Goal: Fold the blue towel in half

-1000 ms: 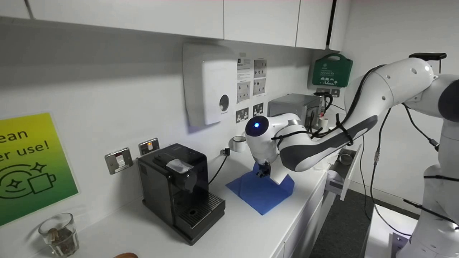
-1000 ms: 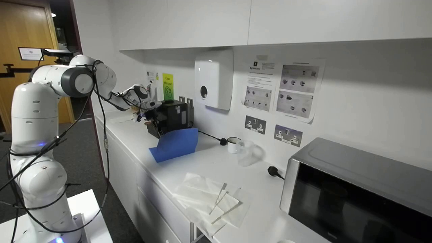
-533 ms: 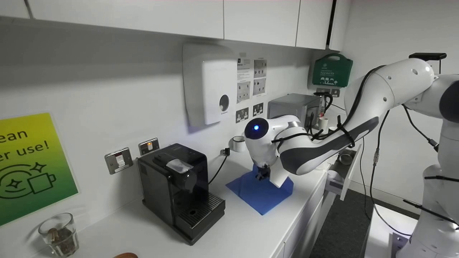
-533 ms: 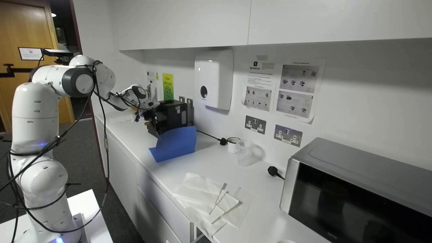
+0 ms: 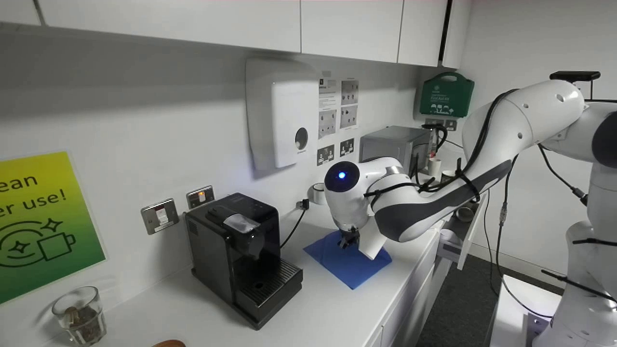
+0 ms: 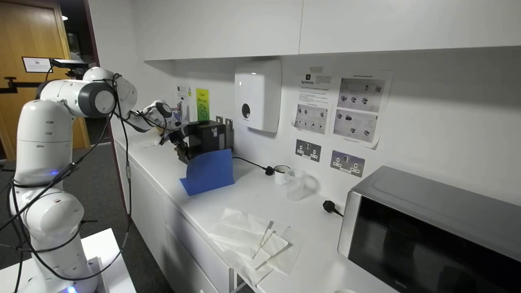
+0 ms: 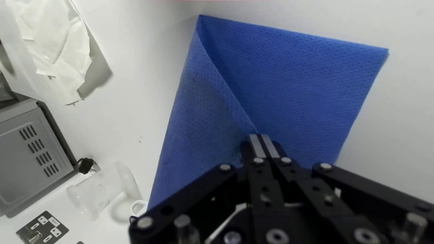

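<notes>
Guiding closed fingers [image 7: 256, 145], apparently pinching the blue towel [image 7: 271, 91], low toward its flat edge beyond them should align halves.

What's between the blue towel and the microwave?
From the blue towel to the microwave, an exterior view shows a white mug, a translucent container and a black plug towards the back of the counter; loose white sheets lie nearer its front edge.
</notes>
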